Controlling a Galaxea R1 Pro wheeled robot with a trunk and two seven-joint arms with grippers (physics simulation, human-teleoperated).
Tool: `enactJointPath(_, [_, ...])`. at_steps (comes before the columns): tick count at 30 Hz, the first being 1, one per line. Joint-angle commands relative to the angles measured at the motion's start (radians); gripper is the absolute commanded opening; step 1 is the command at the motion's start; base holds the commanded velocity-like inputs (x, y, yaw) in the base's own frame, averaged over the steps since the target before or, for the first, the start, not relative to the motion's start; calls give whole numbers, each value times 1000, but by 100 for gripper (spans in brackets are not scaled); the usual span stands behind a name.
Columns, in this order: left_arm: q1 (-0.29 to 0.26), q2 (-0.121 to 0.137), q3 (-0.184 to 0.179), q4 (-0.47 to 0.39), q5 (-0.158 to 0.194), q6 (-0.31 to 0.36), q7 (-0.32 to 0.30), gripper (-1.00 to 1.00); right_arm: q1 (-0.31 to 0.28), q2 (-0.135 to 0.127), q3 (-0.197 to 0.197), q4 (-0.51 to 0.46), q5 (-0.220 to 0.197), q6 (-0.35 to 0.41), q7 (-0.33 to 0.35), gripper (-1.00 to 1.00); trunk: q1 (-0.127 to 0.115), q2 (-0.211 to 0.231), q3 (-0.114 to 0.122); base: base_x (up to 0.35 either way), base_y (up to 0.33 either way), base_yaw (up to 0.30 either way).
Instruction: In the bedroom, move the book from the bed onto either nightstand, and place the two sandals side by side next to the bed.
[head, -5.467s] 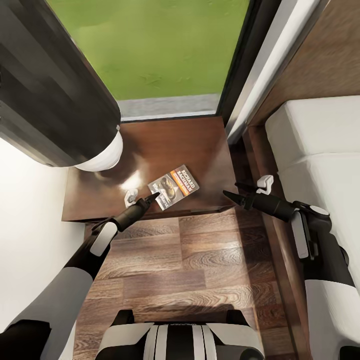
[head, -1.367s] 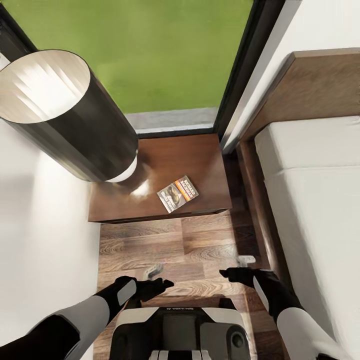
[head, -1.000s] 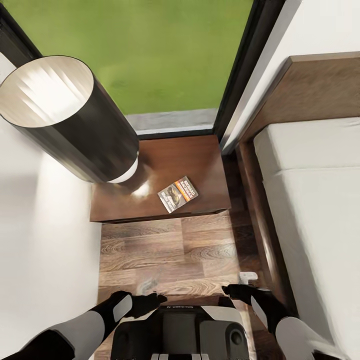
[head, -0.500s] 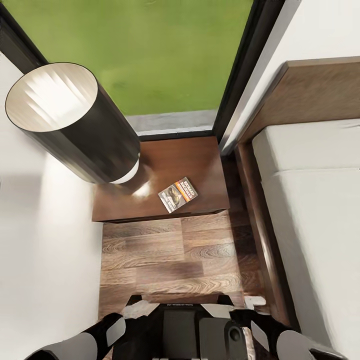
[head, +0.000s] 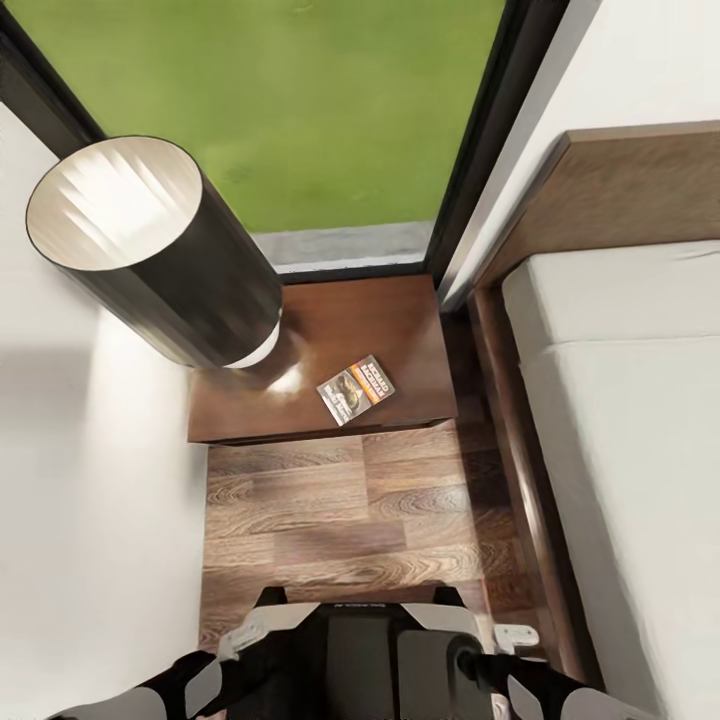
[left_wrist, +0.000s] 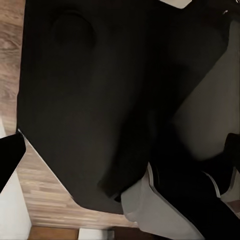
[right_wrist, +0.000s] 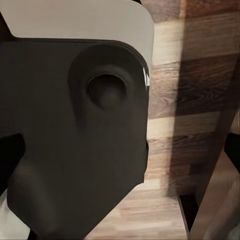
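On the nightstand, beside the lamp: book lies flat, so we judge that step done | sandals: still ours to place | both grippers: jaw opening we cannot tell

Dark grey robot base panel close up, rounded corner, with a round recessed knob-like bump near its upper part. Pale grey body panel edges it above. Beyond lies wood-plank floor, alternating light and dark boards. Dark fingertip pokes in at the frame edge; jaw spacing unclear.
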Motion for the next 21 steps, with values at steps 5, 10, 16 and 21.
enactJointPath(5, [12, 1, -9, -1, 8, 4, -3, 100, 23, -1, -9, 3, 10, 3, 1, 100, -19, 35, 15, 0, 0, 0])
enactJointPath(10, [63, 1, -10, -1, 6, 4, -3, 100, 82, -1, -9, 4, 11, 3, 1, 100, -38, 70, 31, 0, 0, 0])
enactJointPath(16, [125, 1, -19, -1, -60, 3, -11, 100, 167, -1, -9, 4, 11, 3, 1, 100, -61, 112, 50, 0, 0, 0])
enactJointPath(21, [174, -1, -20, -1, -86, 2, -12, 100, 214, -1, -9, 4, 11, 2, 1, 100, -80, 147, 66, 0, 0, 0])
